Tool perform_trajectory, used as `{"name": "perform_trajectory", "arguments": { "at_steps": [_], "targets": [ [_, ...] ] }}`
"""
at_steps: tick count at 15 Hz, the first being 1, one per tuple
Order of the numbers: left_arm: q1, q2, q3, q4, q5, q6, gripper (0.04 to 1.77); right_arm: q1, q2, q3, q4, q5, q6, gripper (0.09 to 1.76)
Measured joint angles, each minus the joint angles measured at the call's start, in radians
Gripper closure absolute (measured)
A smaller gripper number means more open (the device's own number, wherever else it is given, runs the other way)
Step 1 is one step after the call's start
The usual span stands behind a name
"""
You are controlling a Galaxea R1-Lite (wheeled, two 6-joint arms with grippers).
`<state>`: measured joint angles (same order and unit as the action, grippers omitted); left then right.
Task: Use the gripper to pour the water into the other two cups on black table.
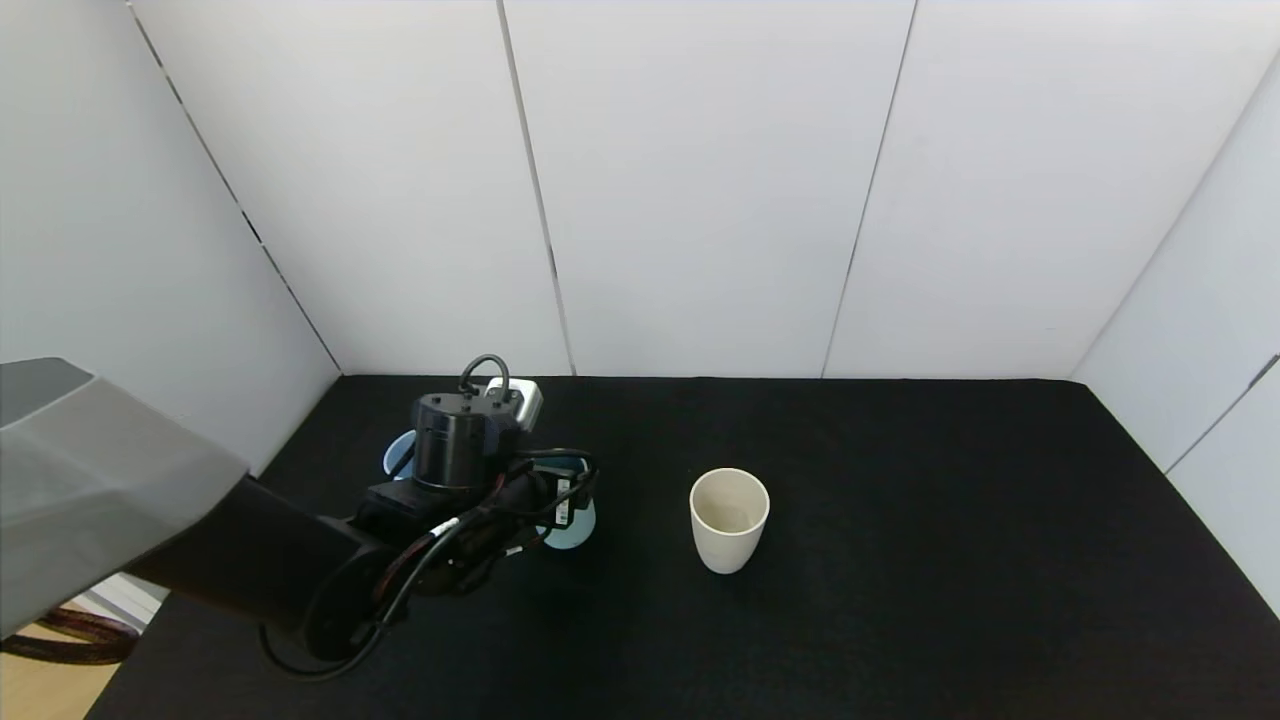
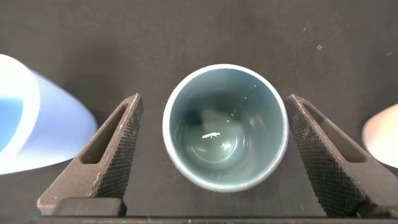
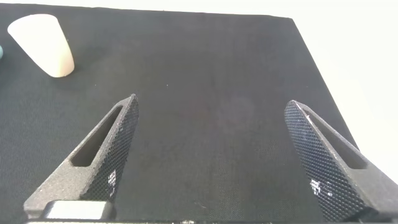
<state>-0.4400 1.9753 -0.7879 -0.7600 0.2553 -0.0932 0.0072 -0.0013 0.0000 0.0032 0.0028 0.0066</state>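
Note:
A teal-green cup (image 2: pixel 225 127) with water in it stands upright on the black table (image 1: pixel 950 500). My left gripper (image 2: pixel 212 98) is open and straddles it from above, with a gap on each side. In the head view the left arm's wrist (image 1: pixel 465 450) hides most of that cup (image 1: pixel 577 530). The periwinkle blue cup (image 1: pixel 397 455) stands just beyond the arm and also shows in the left wrist view (image 2: pixel 43 130). The cream-white cup (image 1: pixel 729 518) stands apart to the right, empty. My right gripper (image 3: pixel 211 101) is open and empty over bare table, out of the head view.
White walls close the table in at the back and on both sides. The cream cup also shows far off in the right wrist view (image 3: pixel 43 43). The table's right edge (image 3: pixel 311 68) runs near the right gripper.

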Motion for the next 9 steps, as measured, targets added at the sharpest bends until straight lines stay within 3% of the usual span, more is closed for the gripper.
{"name": "perform_trajectory", "arguments": {
  "at_steps": [9],
  "targets": [
    [0.000, -0.318, 0.262, 0.016, 0.043, 0.011, 0.12, 0.000, 0.000, 0.000, 0.000, 0.000, 0.000, 0.14]
  ]
}}
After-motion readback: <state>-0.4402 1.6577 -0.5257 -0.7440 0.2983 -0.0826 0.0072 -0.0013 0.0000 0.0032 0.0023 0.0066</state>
